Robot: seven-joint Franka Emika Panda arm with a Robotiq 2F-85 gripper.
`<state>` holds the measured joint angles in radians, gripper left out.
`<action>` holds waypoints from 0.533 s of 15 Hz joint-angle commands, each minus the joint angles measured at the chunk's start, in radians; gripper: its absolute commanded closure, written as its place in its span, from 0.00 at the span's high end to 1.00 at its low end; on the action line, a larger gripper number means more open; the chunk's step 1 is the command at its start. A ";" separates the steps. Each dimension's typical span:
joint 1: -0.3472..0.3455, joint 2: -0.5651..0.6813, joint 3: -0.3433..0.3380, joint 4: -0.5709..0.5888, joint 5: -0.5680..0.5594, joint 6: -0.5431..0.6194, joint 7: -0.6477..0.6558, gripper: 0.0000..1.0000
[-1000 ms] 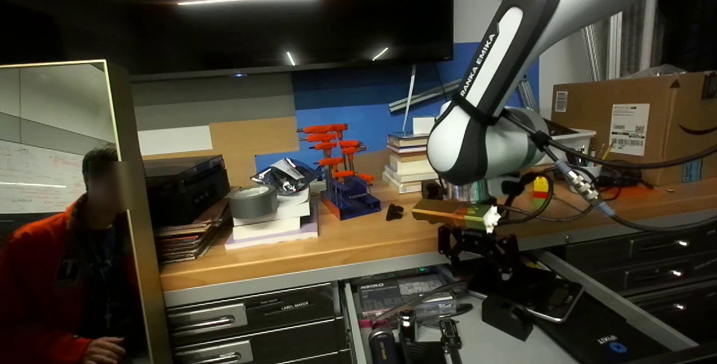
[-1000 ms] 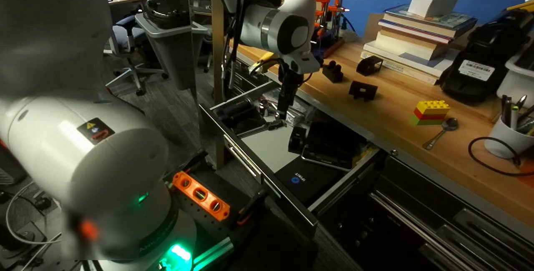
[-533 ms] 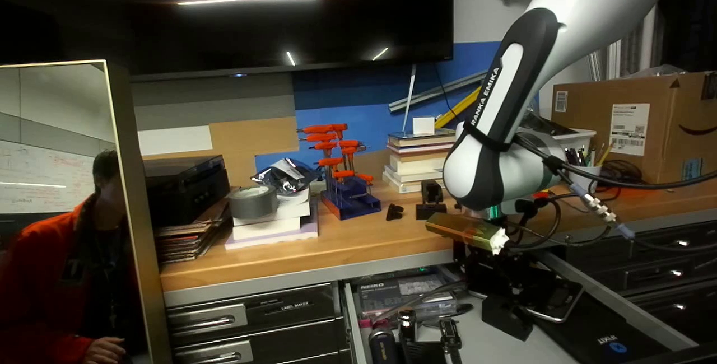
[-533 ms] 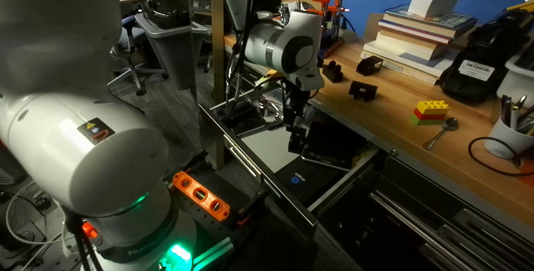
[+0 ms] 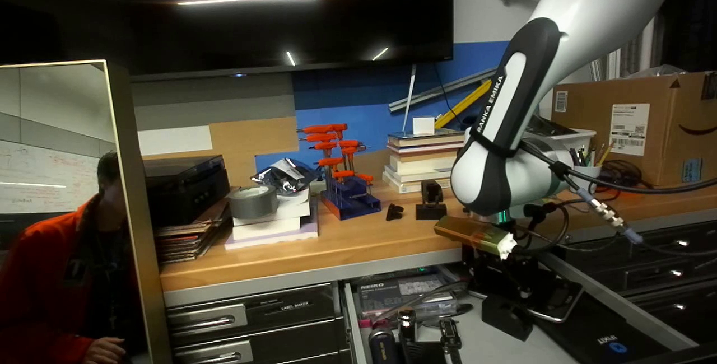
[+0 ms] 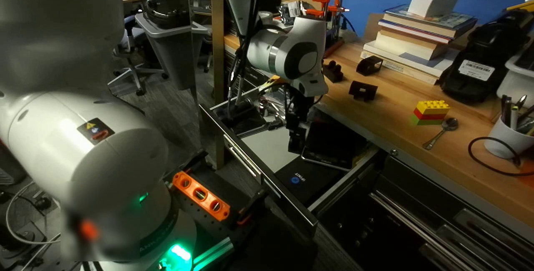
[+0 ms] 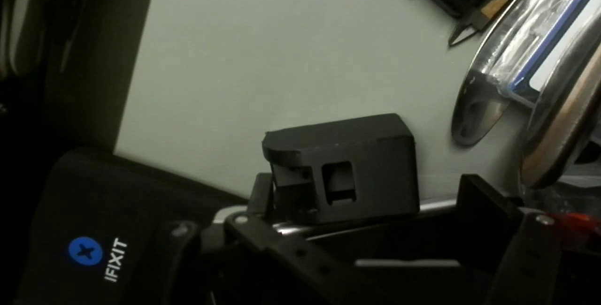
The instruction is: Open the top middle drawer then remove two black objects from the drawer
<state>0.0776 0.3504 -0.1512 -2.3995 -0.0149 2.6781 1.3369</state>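
Note:
The top middle drawer [image 6: 267,148] is open, its inside cluttered with tools; its grey bottom also shows in the wrist view [image 7: 291,51]. One chunky black piece [image 7: 380,173] stands in it, against the edge of a dark tablet; it shows in both exterior views [image 5: 507,317] [image 6: 296,142]. My gripper [image 7: 373,194] is open, low in the drawer over the piece. One finger [image 7: 261,192] is at the piece's left end; a gap separates the other finger [image 7: 481,202] from its right end. Several black pieces lie on the worktop [image 6: 332,71]; I cannot tell whether one is the second object.
The dark tablet [image 6: 329,144] and an iFixit case [image 5: 608,333] lie beside the black piece. Calipers [image 5: 450,333], a Neiko box [image 5: 386,297] and other tools fill the drawer's other side. The worktop edge [image 5: 313,266] overhangs the drawer's back. Books [image 5: 425,157] stand behind.
My gripper has come down into the drawer, closer to the black piece, moving right in both exterior views. The piece and the drawer have not moved.

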 commanded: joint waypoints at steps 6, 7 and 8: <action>-0.053 0.041 0.047 -0.014 0.117 0.108 -0.175 1.00; -0.061 0.047 0.053 -0.012 0.136 0.112 -0.201 1.00; -0.066 0.052 0.057 -0.010 0.151 0.115 -0.223 1.00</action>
<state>0.0443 0.3955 -0.1228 -2.4038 0.0782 2.7536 1.1950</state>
